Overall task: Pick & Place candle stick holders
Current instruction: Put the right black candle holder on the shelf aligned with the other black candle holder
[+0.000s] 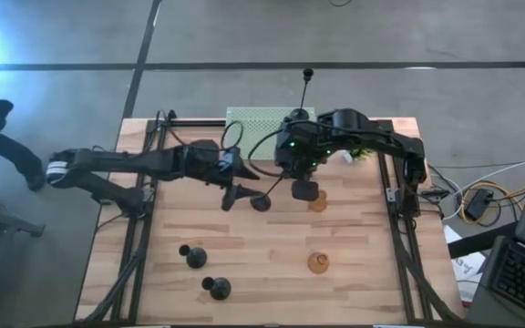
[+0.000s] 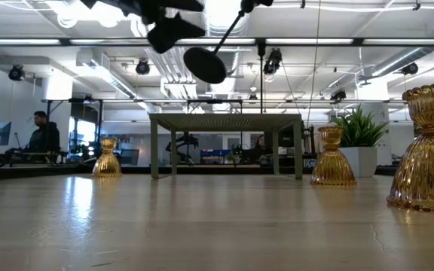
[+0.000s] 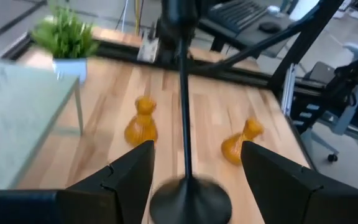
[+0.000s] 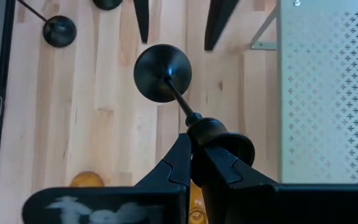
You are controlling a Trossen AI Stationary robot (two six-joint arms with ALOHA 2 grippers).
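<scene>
A black candle stick holder hangs tilted above the table's middle, with its round base (image 4: 162, 73) lowest and its thin stem (image 3: 184, 93) slanting up to my right gripper (image 4: 194, 146), which is shut on it. My left gripper (image 3: 197, 144) comes in from the left, open. Its fingertips are still short of the base (image 3: 190, 200). Two more black holders (image 1: 194, 257) (image 1: 215, 288) stand on their bases near the front left. Amber glass holders (image 1: 317, 202) (image 1: 317, 263) stand right of the middle. My right gripper pinches the holder's top end, where the stem meets the candle cup (image 4: 194, 119), between its two fingers. The fingers slant down from above. The holder is lifted clear of the table and hangs tilted, its base (image 1: 261, 202) pointing down toward my left gripper (image 1: 238, 194).
A green perforated stand (image 1: 258, 118) sits at the far middle, with a tall black holder (image 1: 307, 75) at its right end. A small potted plant (image 1: 361, 153) stands behind my right arm. The low view shows a third amber holder (image 2: 428, 150) far off at the left.
</scene>
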